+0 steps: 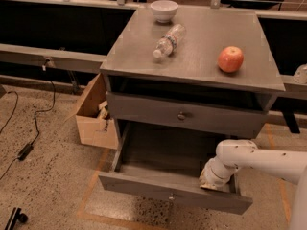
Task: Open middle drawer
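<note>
Gripper (211, 180): low inside the middle drawer (139, 185), at its right front corner, close against the inner side of the front panel.
Grip state: can't tell from here whether it's wide, narrow or holding anything. The tip is a pale, tan-ish lump.
Arm (268, 161): white, comes in from the right edge, forearm approx level. It bends at a rounded joint over the drawer's right side, then drops down-left to the gripper.
Middle drawer: pulled well out of the grey cabinet (192, 75), inside bare and in shadow. Front panel faces the room.
Knob (171, 196): small, round, metal, at front centre, apart from the gripper.
Drawer above (144, 110): closed, w/ its own round knob mid-front. Dark open slot over it, under the top.
Cabinet top: white bowl (164, 9) at the back. Clear plastic bottle (169, 40) on its side near it. Red apple (230, 59) to the right, well apart from both.
Writing: bottle has a label band, too small to read.
Floor: open cardboard box (93, 121) just beside the cabinet's left side. Black cable (34, 128) further left. Orange tape line (92, 183) below the drawer's left end.
</note>
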Tool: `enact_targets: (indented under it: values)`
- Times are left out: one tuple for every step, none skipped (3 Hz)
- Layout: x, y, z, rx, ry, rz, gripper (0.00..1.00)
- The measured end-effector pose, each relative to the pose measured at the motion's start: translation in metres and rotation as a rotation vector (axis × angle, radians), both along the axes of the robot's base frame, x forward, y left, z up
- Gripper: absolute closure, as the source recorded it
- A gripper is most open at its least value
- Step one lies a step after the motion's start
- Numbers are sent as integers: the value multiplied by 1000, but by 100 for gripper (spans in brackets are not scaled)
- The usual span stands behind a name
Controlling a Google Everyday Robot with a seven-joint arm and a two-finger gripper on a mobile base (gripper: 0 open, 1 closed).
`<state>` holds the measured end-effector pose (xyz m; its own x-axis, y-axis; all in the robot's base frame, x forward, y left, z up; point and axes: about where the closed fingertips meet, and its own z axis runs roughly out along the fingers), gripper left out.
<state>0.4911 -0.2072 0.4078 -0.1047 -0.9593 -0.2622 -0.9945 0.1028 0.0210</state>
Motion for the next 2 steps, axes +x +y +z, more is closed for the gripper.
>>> enact_targets:
  values:
    - [1,0,0,0,0,0,100]
    - [1,0,0,0,0,0,100]
